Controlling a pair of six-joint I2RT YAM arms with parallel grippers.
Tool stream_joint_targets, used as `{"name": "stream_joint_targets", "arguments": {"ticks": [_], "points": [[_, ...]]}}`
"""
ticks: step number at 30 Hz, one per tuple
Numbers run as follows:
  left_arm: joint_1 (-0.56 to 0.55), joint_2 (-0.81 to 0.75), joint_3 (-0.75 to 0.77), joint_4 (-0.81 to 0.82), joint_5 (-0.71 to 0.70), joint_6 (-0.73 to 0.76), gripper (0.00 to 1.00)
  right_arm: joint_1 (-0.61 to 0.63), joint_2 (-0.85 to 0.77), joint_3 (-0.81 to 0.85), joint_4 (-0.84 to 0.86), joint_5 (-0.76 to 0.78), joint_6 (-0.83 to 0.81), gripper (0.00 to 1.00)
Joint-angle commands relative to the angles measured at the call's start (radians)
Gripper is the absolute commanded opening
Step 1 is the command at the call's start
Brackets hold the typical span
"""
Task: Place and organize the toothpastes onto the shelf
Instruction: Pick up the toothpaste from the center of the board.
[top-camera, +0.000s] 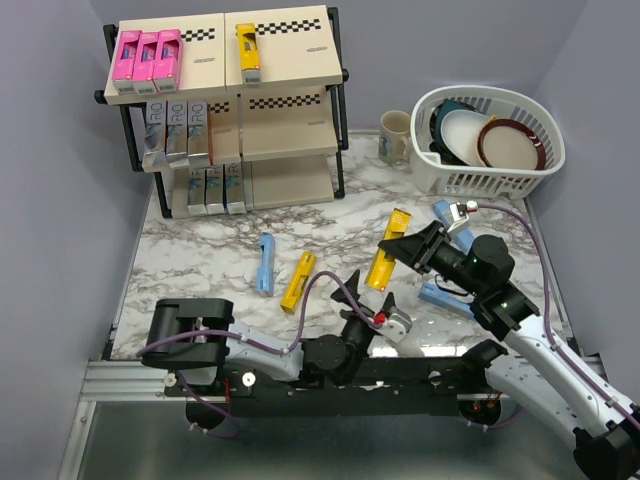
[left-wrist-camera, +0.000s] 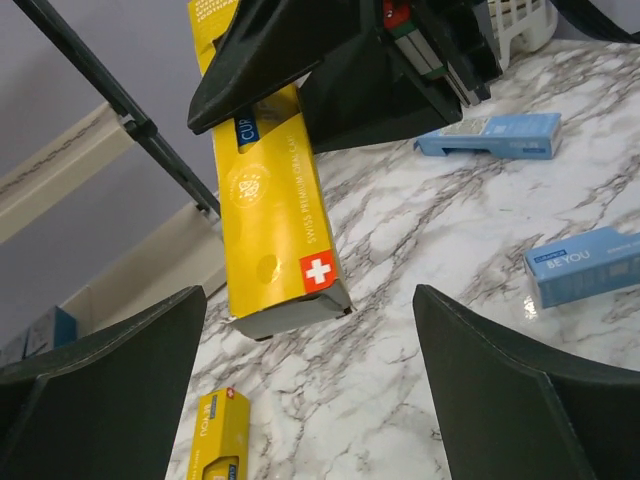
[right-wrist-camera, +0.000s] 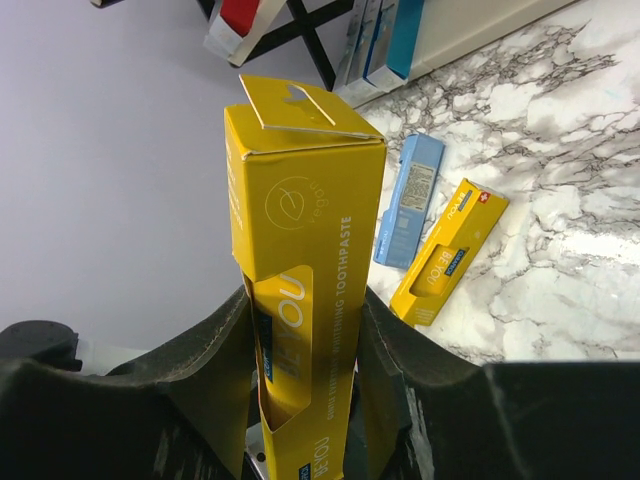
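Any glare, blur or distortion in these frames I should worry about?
Right wrist: glare streak on the marble tabletop at right; held yellow carton sharp. Left wrist: carton print legible, the near fingers plain black, no detail. Top external: even light, soft shadows, shelf posts splay from wide-angle perspective.

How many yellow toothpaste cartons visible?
3 yellow cartons: one on the shelf top tier, one lying on the table, one in the right gripper. Others may be hidden.

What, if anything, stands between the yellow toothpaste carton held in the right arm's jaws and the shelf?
Nothing visible does. The held yellow carton is off the table, with only bare marble between it and the shelf. A light blue carton and a second yellow carton lie flat to its left, low down.
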Motion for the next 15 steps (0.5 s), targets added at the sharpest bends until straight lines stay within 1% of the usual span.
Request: {"name": "stream_joint_targets", "arguments": {"ticks": [1, 2, 3, 5, 6, 7, 8, 9, 11, 12, 13, 15], "points": [[-0.01, 0.061, 0.068, 0.452, -0.103, 0.125, 0.95, -0.003, -0.015, -0.01, 0.002, 0.023, 0.016, 0.36], [-0.008, 0.063, 0.064, 0.452, -0.103, 0.104, 0.94, -0.002, -0.015, -0.012, 0.001, 0.025, 0.016, 0.36], [-0.007, 0.06, 0.059, 0.453, -0.101, 0.088, 0.9, -0.003, -0.018, -0.012, 0.0, 0.023, 0.015, 0.36], [-0.002, 0.036, 0.039, 0.454, -0.1, 0.033, 0.86, -0.003, -0.021, -0.012, -0.003, 0.022, 0.01, 0.36], [0.0, 0.025, 0.032, 0.446, -0.098, 0.011, 0.82, -0.003, -0.023, -0.012, -0.003, 0.023, 0.01, 0.36], [0.004, -0.004, 0.021, 0.429, -0.095, -0.017, 0.81, -0.003, -0.023, -0.013, -0.003, 0.023, 0.009, 0.36], [0.006, -0.021, 0.016, 0.399, -0.08, -0.087, 0.8, -0.003, -0.023, -0.013, -0.003, 0.023, 0.009, 0.36], [0.01, -0.043, 0.015, 0.295, -0.066, -0.145, 0.79, -0.003, -0.022, -0.013, -0.003, 0.022, 0.01, 0.36], [0.032, -0.113, 0.01, 0.155, -0.026, -0.272, 0.78, -0.003, -0.017, -0.015, 0.0, 0.017, 0.012, 0.36], [0.042, -0.136, 0.007, 0.003, 0.024, -0.433, 0.77, -0.003, -0.017, -0.013, 0.004, 0.016, 0.015, 0.36], [0.059, -0.182, 0.006, -0.067, 0.046, -0.495, 0.77, -0.003, -0.017, -0.013, 0.004, 0.017, 0.015, 0.36], [0.092, -0.213, 0.001, -0.19, 0.093, -0.607, 0.76, -0.003, -0.024, -0.013, 0.002, 0.019, 0.015, 0.36]]}}
